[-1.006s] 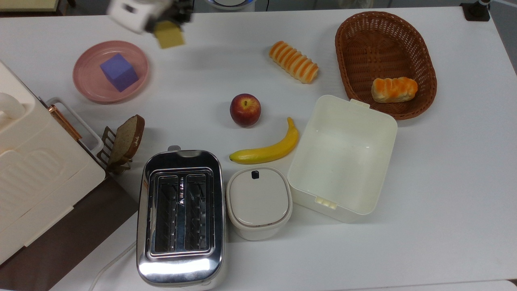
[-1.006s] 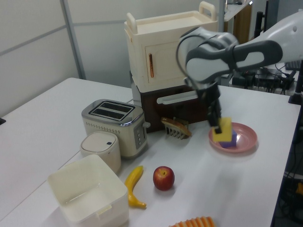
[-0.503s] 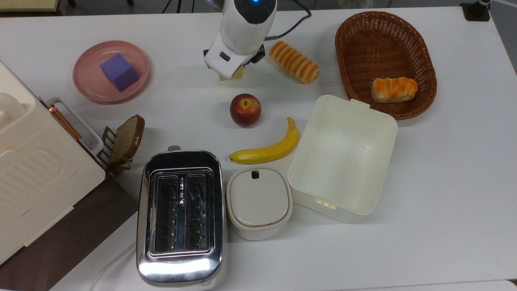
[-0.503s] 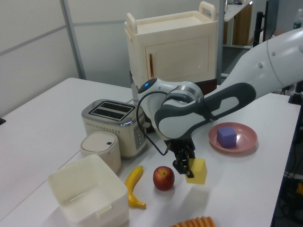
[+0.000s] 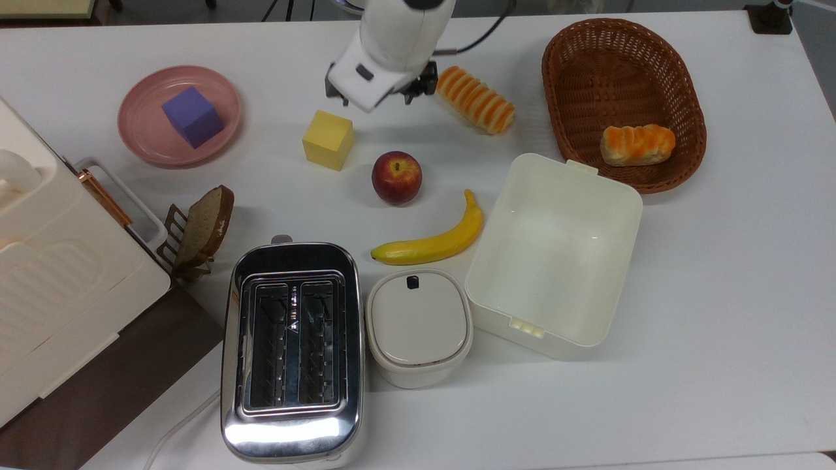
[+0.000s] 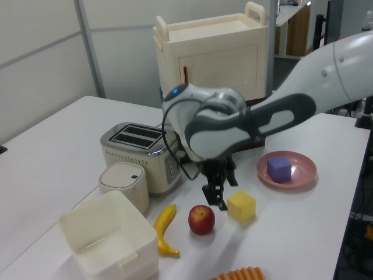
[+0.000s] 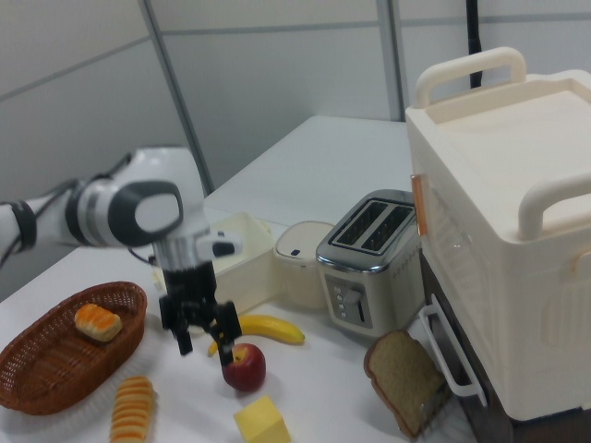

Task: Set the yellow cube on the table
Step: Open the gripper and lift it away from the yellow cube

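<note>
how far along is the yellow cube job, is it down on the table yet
Looks essentially done: the yellow cube sits flat on the bare table, between the pink plate and the apple, touching neither. Nothing is in hand: the gripper is open, empty and apart from the cube. The purple cube is on the plate. What is left, at most, is pulling the arm clear.

Purple cube [image 5: 192, 117] sits on pink plate [image 5: 140, 140].
</note>
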Available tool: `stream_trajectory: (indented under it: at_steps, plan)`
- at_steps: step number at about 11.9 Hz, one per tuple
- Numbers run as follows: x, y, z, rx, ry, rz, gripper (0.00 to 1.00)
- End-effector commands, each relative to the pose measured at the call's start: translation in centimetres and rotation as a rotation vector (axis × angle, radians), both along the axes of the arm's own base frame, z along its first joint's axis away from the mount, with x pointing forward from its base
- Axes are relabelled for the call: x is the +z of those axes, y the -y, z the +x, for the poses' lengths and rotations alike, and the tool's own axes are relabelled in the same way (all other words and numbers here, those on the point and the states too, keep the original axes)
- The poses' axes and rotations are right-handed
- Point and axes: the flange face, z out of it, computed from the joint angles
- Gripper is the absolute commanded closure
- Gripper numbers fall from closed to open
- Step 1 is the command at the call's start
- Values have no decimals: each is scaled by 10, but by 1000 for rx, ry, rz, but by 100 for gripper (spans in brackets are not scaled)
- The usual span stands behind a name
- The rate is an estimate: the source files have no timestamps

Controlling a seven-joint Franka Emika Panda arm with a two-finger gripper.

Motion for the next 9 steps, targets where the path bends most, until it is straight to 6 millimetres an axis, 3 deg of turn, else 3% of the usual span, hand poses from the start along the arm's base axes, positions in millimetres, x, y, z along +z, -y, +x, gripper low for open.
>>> stream_trajectory:
  at_steps: [1,2,4,6,9]
  plan:
    - [105,24,0,-99,98,24,0]
    - [136,34,4,-177,159,50,0]
    - [160,46,7,-272,219,46,0]
    - [172,65,7,-312,242,76,0]
    - [181,74,2,-342,246,144,0]
